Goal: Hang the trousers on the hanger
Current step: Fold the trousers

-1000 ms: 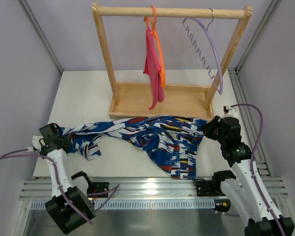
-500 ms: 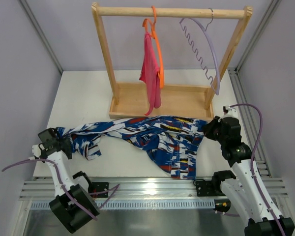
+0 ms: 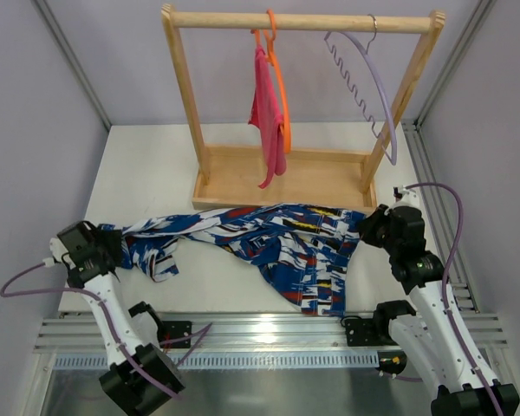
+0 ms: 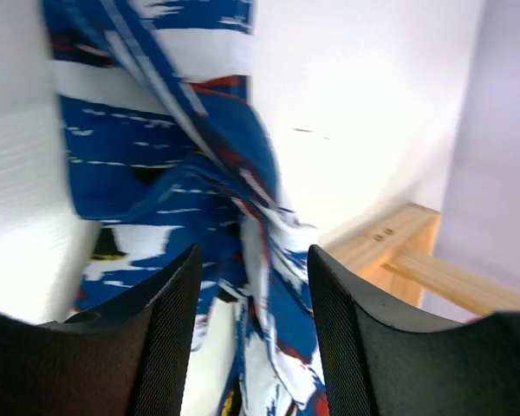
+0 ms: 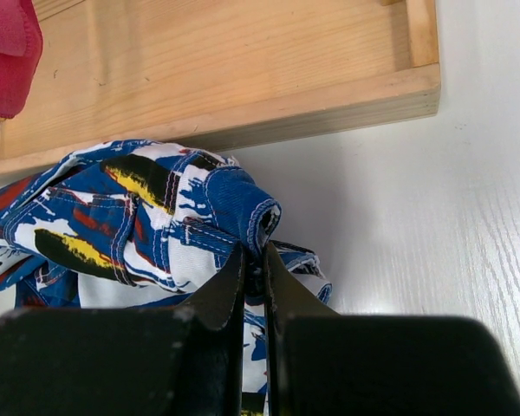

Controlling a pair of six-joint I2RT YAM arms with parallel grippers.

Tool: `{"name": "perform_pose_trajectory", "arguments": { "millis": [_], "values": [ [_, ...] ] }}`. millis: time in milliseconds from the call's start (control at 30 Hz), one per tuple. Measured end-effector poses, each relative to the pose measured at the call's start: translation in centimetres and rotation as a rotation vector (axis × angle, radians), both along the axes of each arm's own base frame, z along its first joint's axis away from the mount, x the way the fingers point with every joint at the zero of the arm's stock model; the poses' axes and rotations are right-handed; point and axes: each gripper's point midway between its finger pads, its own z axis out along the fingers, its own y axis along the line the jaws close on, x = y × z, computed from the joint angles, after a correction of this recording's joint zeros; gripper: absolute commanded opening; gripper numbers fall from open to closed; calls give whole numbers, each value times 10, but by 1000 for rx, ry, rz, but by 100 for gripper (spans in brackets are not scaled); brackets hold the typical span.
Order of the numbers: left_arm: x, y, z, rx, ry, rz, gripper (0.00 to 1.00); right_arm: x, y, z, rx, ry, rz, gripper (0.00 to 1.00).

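The trousers (image 3: 269, 243), blue, white, red and black print, lie spread across the table in front of the rack. The lilac hanger (image 3: 373, 87) hangs by its silver hook on the right of the rack's top rail. My left gripper (image 3: 104, 245) is at the trousers' left leg end. Its jaws stand partly open with the cloth (image 4: 182, 173) lying between them (image 4: 251, 329). My right gripper (image 3: 370, 227) is at the trousers' right end, shut on a fold of the waistband (image 5: 234, 204), its fingertips (image 5: 253, 260) pinched together above the table.
A wooden rack (image 3: 286, 178) with a tray base stands behind the trousers. An orange hanger with pink cloth (image 3: 269, 113) hangs mid-rail. The rack base shows in the right wrist view (image 5: 243, 69) and in the left wrist view (image 4: 399, 243).
My left arm has risen a little and its gripper has opened wider. Both hangers have swung a little. The trousers and right arm have hardly moved.
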Motion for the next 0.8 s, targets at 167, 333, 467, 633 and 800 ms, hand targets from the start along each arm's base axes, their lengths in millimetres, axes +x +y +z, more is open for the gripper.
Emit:
{"name": "perform_pose_trajectory", "arguments": {
  "millis": [167,333,467,633,800],
  "values": [
    [20,-17,20,26,-86,-91,56,0,-1,0,-1,-1,-3,4],
    [29,-34,-7,-66,-26,-132,59,0,-1,1,-1,-3,-3,4],
    [35,-43,-17,-91,8,-155,61,1,0,4,9,-26,-5,4],
    [46,-49,-15,-77,-12,-167,57,3,4,2,22,-30,8,4],
    [46,-49,-22,-73,19,-154,49,6,5,1,24,-32,14,4]
  ]
}}
